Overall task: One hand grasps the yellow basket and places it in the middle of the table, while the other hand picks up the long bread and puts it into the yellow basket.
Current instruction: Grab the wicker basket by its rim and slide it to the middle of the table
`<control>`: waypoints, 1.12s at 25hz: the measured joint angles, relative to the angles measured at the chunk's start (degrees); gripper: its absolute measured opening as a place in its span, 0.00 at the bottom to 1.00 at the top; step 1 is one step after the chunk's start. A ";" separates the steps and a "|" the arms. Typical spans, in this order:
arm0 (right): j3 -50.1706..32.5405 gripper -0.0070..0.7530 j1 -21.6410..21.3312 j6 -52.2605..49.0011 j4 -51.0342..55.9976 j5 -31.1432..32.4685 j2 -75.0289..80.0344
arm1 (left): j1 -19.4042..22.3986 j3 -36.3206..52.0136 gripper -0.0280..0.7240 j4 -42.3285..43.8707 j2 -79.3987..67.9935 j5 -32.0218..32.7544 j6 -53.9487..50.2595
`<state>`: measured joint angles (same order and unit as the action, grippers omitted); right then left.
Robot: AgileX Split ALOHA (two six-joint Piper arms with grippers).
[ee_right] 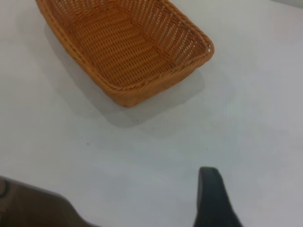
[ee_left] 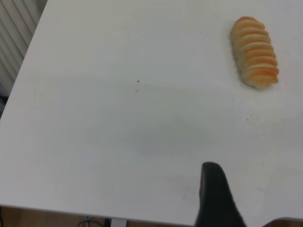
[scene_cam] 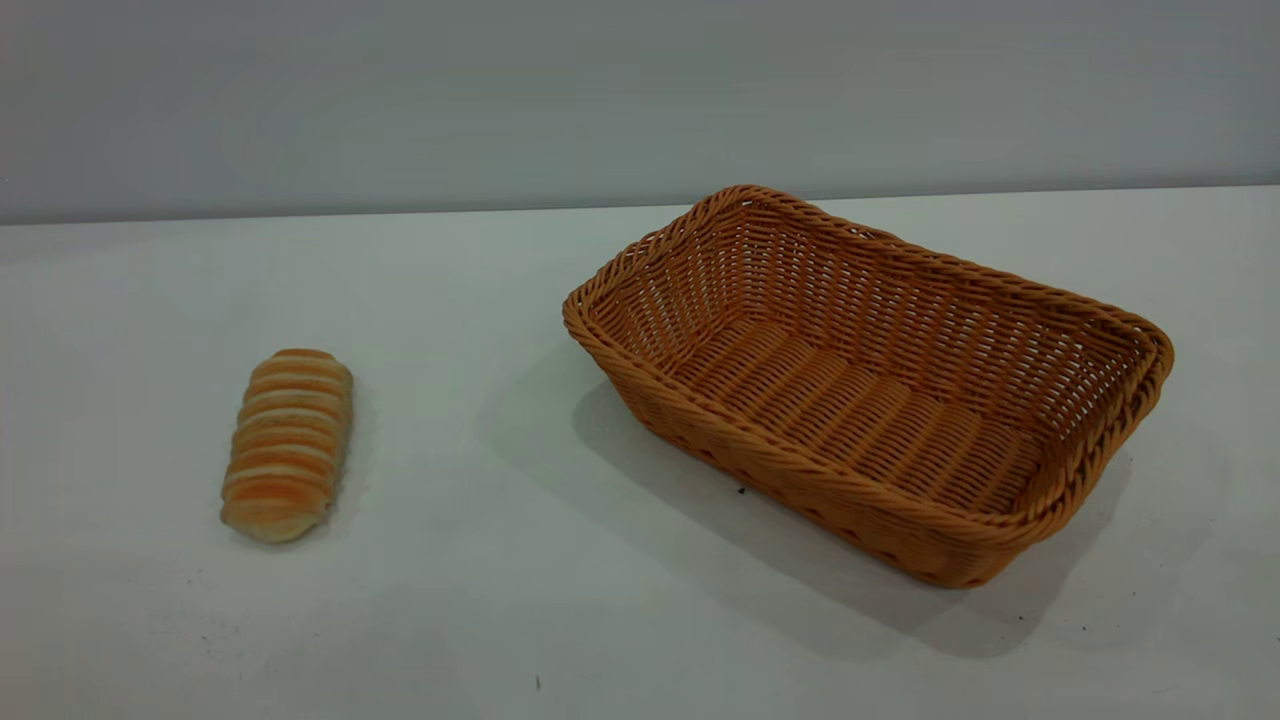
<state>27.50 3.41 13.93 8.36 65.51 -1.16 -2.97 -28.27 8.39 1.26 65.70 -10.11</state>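
The left gripper [ee_left: 215,198] shows one dark finger only, so I cannot tell its opening. The bread [scene_cam: 288,443] lies well ahead of it on the table [scene_cam: 480,600], untouched. It looks light and soft; a gentle pinch across its middle should do. The right gripper [ee_right: 214,198] is likewise unreadable. The basket [scene_cam: 1100,330] sits well ahead of it, empty. It looks light and stiff; its braided rim offers the best hold.

Even bright light, soft shadow beside the yellow basket [scene_cam: 870,385], wrist views slightly blurred
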 joint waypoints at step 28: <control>1.10 0.65 0.00 -0.05 13.28 -21.02 38.86 | 0.00 -8.20 0.69 -2.83 -26.78 -13.00 1.45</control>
<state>28.59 3.41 13.88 21.64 44.49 37.71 -2.97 -36.47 5.56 -25.52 52.70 -8.65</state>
